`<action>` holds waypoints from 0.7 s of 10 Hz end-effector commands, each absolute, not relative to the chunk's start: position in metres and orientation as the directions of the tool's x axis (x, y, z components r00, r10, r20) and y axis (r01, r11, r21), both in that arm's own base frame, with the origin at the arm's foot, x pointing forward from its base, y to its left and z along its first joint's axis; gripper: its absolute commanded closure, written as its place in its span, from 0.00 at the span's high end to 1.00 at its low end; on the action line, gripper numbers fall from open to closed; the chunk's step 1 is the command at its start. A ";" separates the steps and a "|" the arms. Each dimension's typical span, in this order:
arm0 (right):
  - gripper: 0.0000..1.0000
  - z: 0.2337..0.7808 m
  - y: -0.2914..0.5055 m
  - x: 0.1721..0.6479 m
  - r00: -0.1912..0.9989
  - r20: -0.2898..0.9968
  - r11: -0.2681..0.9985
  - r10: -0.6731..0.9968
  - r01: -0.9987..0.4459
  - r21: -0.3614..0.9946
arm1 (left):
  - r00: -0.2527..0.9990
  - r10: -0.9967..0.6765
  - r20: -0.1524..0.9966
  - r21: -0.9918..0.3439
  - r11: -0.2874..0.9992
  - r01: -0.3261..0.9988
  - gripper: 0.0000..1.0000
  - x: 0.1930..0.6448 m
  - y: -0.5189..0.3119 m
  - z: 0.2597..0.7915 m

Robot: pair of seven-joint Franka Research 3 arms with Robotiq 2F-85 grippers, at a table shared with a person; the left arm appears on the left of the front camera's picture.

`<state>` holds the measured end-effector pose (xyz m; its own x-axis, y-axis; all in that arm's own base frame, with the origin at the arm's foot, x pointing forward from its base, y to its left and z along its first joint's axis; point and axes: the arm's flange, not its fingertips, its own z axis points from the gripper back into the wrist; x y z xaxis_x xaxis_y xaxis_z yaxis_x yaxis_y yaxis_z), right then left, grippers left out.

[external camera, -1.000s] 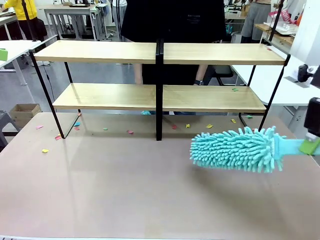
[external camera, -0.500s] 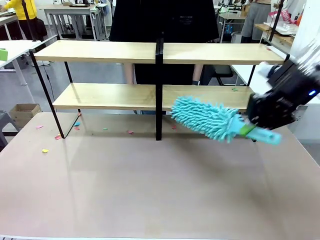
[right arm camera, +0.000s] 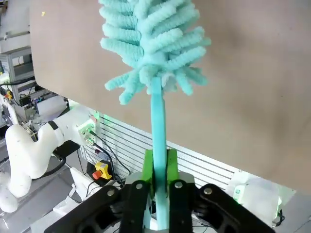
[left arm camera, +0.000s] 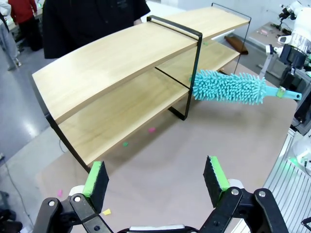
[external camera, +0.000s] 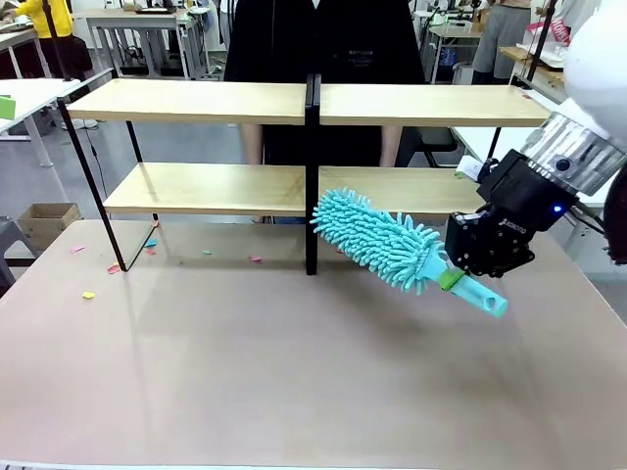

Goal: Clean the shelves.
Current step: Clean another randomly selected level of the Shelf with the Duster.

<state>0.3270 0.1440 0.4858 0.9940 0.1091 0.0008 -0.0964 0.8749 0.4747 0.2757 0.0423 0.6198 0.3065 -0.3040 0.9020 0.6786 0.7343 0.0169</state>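
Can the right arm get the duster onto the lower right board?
Probably yes: the right gripper holds the teal duster, whose head hangs in front of the lower right board; nothing stands between.

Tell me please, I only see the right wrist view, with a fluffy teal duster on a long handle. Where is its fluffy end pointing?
Observer: In the front view the fluffy teal duster slants up toward the central black post of the two-tier wooden shelves. Its tip is by the lower boards.
Operator: Is the other gripper holding something?
Observer: No. The left gripper is open and holds nothing.
Operator: Is there any mess?
Observer: Yes. Small coloured paper scraps lie on the table under the shelves.
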 end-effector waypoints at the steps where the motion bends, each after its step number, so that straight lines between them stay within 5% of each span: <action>1: 0.12 0.503 0.113 0.318 0.986 0.043 0.849 0.163 -0.162 0.502 | 0.313 -0.307 0.899 0.019 0.741 0.672 1.00 0.275 0.041 0.619; 5: 0.12 0.510 0.073 0.298 0.950 -0.162 0.871 0.266 -0.165 0.464 | 0.313 -0.307 0.899 0.019 0.741 0.672 1.00 0.275 0.041 0.619; 7: 0.12 0.491 0.100 0.313 0.963 -0.105 0.864 0.250 -0.173 0.473 | 0.313 -0.307 0.899 0.019 0.741 0.672 1.00 0.275 0.041 0.619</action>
